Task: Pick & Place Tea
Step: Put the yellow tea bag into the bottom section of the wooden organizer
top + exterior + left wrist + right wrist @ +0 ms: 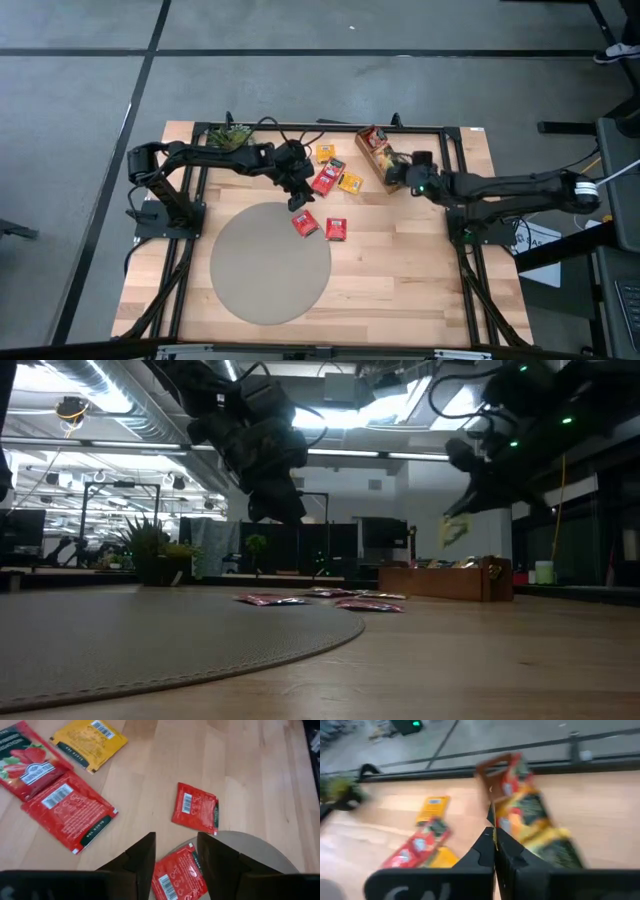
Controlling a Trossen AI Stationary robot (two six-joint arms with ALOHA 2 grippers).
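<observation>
Red sachets [328,178] lie flat and skewed on the wooden table [420,270] behind a round grey mat [268,262]; two more [305,223] sit at the mat's far edge, one overlapping it. Yellow ones [350,182] lie just beside them. The tray [378,157] of tea runs diagonally.

The left gripper [299,196] hovers over the mat-edge sachet, fingers parted and empty. The right gripper [408,178] is beside the tray, pinched on a yellow sachet [455,532] that the low view shows, dangling tilted above the tray [450,578]. That view also shows a dim office with a plant [150,550] behind.
</observation>
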